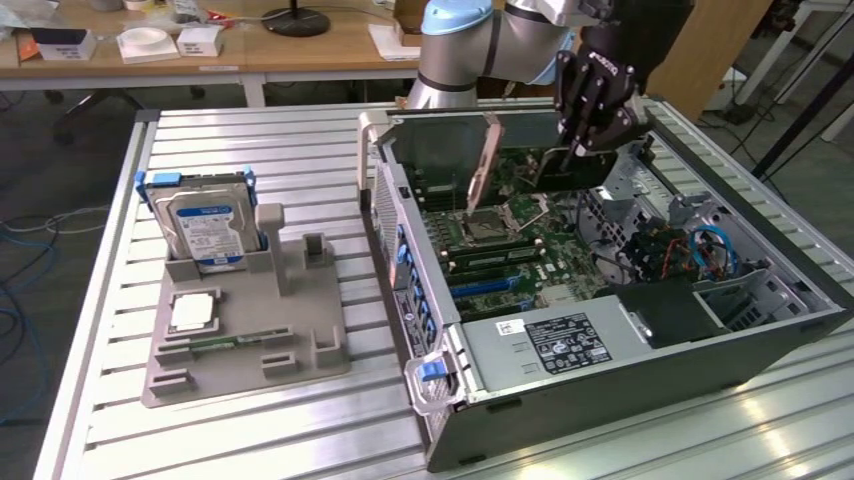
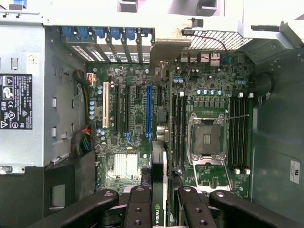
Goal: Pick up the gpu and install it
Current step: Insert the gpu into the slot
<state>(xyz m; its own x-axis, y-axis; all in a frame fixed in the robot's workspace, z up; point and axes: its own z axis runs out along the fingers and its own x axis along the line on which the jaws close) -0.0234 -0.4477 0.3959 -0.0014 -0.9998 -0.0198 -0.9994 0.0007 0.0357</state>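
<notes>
The gpu (image 1: 567, 170) hangs edge-down over the open computer case (image 1: 414, 330), with my gripper (image 1: 594, 110) shut on its top edge. Its pale metal bracket (image 1: 487, 155) points toward the case wall with the blue clips. In the wrist view the gpu (image 2: 159, 171) shows edge-on between my black fingers (image 2: 137, 209), the gripper (image 2: 164, 211) shut on it, and the bracket (image 2: 168, 45) reaches toward the rear slot openings. The card hovers above the motherboard (image 2: 128, 137), just beside the long blue slot (image 2: 149, 111) and apart from it.
A silver hard drive (image 1: 200, 230) stands upright in a grey fixture (image 1: 314, 350) on the slatted table, at the exterior view's left. Inside the case sit the power supply (image 1: 561, 345), the bare processor socket (image 2: 206, 137) and cable bundles (image 1: 681, 250).
</notes>
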